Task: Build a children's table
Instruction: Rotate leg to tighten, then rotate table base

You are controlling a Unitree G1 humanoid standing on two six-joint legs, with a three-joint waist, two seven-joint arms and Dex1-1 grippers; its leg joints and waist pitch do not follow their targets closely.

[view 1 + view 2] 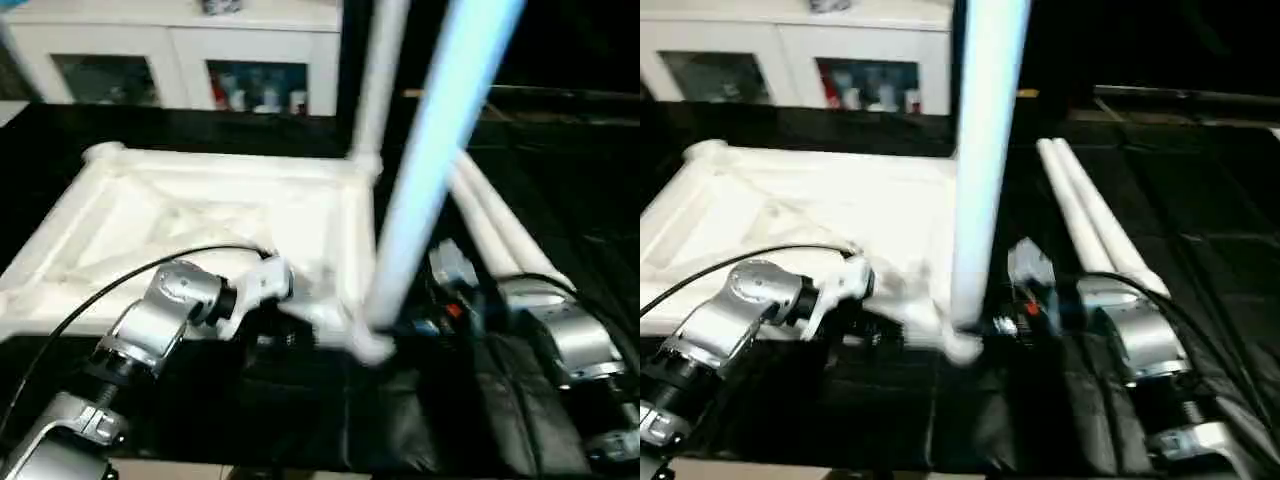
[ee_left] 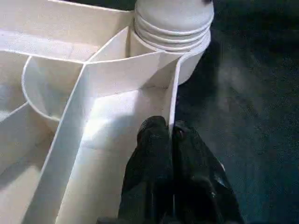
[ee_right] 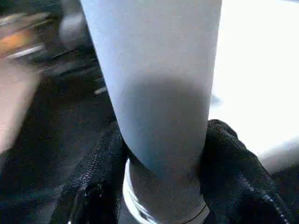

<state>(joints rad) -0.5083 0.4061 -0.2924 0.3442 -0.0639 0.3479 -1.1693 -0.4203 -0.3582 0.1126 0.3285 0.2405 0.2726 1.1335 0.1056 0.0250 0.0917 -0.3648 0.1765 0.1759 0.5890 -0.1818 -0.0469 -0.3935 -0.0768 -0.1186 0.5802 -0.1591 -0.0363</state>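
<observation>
- Your top point(image 1: 200, 225) lies ribbed side up on the dark work surface point(image 1: 1200, 200), so the corner sockets face up to take legs.
- Your left gripper point(image 2: 172, 140) is pinched tight on the top's thin edge wall, one finger each side. I judge that is to hold the top steady while a leg goes in at the near corner.
- Your right gripper point(image 3: 163, 154) is about half open around the leg point(image 1: 430, 170), a black finger pressed on each side of the tube just above its threaded end. The leg stands nearly upright, its foot at the near right corner socket point(image 2: 175, 28).
- In the left wrist view the ringed end sits in that socket. How deep it is seated I cannot be sure; the view is blurred.
- Another leg point(image 1: 375, 90) already stands in the far right corner.
- Two spare legs point(image 1: 1095, 215) lie side by side on the surface, just beyond your right arm.
- A cabinet point(image 1: 180, 60) stands behind, well clear.
- The right arm's cable point(image 1: 1185, 320) runs near the spare legs; mind it as the wrist turns.
</observation>
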